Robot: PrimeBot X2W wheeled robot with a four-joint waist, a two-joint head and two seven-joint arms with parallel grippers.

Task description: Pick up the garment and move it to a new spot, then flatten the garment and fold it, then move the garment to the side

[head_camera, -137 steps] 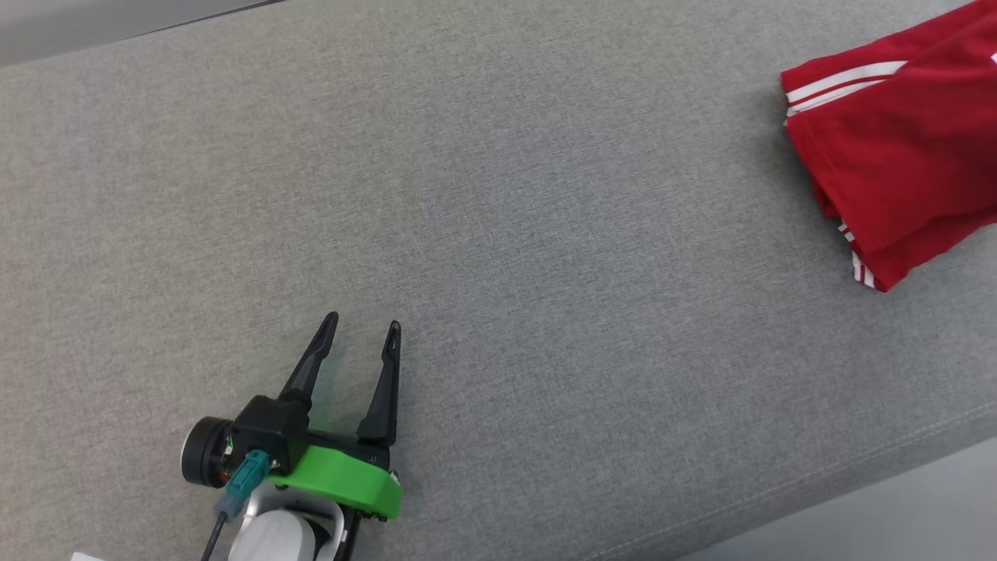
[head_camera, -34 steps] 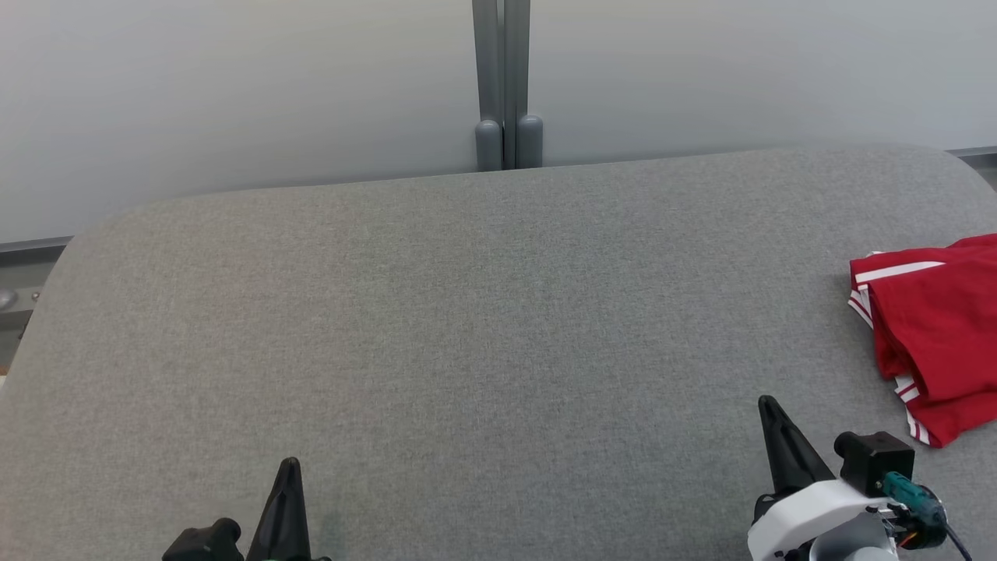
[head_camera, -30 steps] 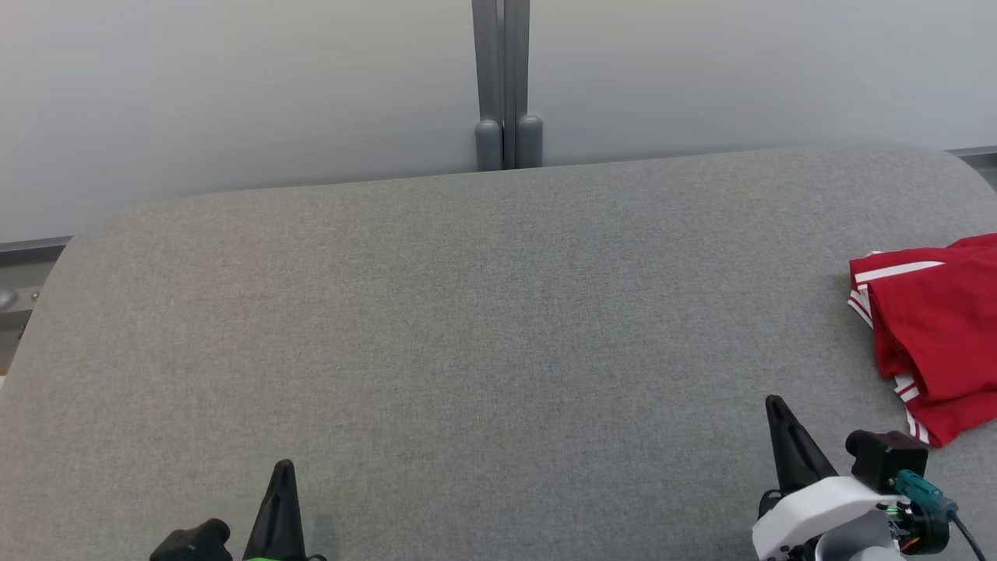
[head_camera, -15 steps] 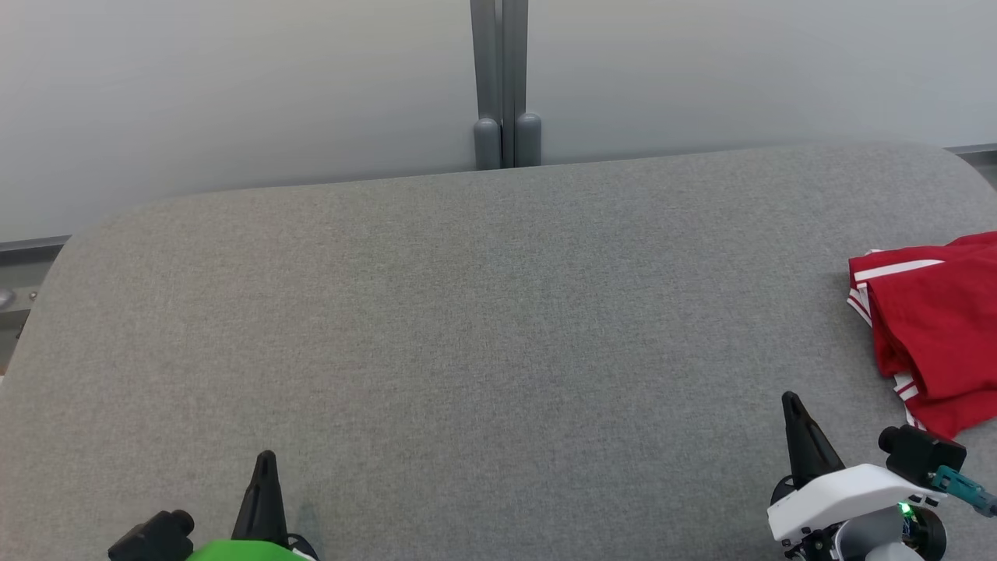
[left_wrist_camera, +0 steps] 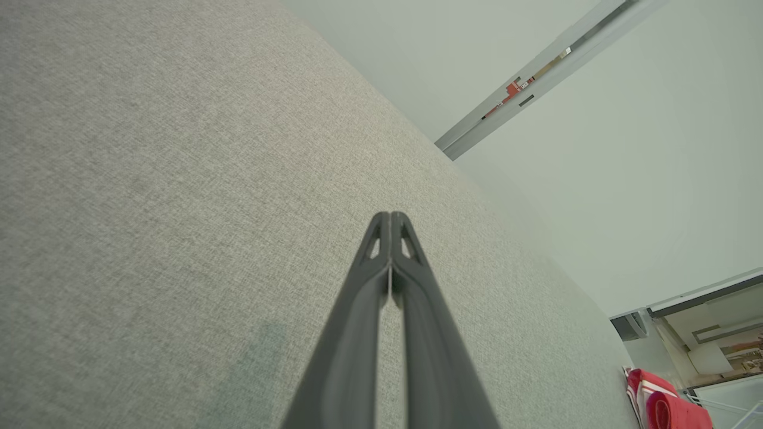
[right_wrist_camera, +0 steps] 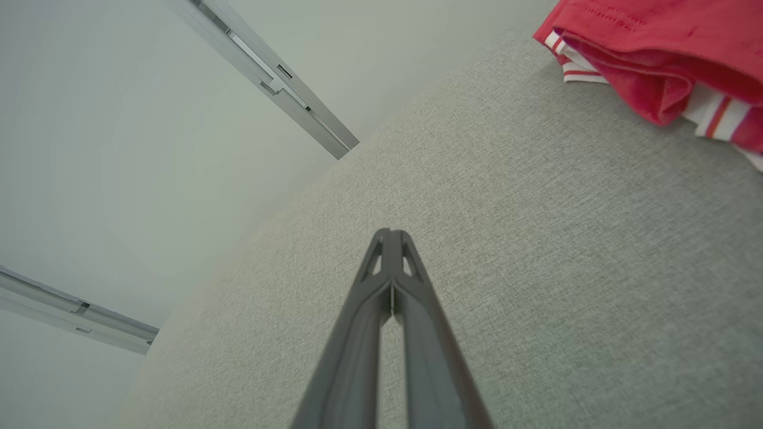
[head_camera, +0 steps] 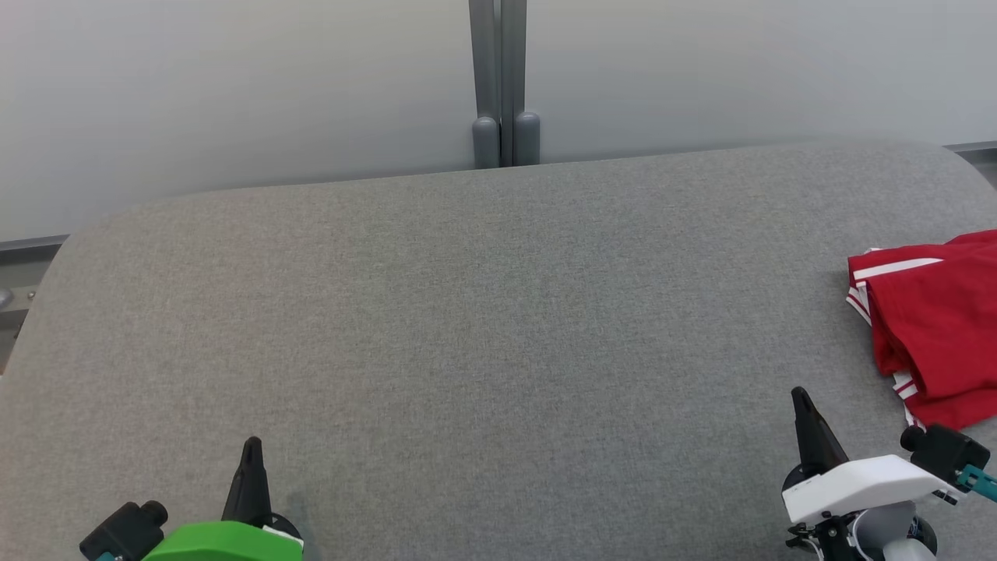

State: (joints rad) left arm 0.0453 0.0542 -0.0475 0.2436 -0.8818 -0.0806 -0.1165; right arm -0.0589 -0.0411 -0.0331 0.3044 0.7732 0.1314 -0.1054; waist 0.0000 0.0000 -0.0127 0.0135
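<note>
A red fabric garment (head_camera: 935,327) with white stripe trim is lying at the far right of the grey woven fabric surface (head_camera: 483,327), on the robot's right, and the head view's right edge is cutting it off. It is sitting in a folded, slightly bunched stack: one white-striped hem is running along its top left corner, and more striped edges are peeking out down its left side and at its lower corner. In the right wrist view the garment (right_wrist_camera: 656,42) is showing a thick rolled fold of red cloth over a white band that is carrying a red stripe, with a line of stitching along the upper hem. In the left wrist view it is appearing small in the lower right corner.

The left gripper (head_camera: 251,450) is hovering at the lower left of the head view, its two long dark fingers pressing together tip to tip and holding nothing. The right gripper (head_camera: 801,401) is sitting at the lower right, near the garment's lower corner but apart from it, its fingers likewise closing flat against each other with nothing between them.

Beyond the surface's rounded far edge, a pale wall (head_camera: 234,93) is rising, with a grey vertical post (head_camera: 500,78) splitting it at the middle.
</note>
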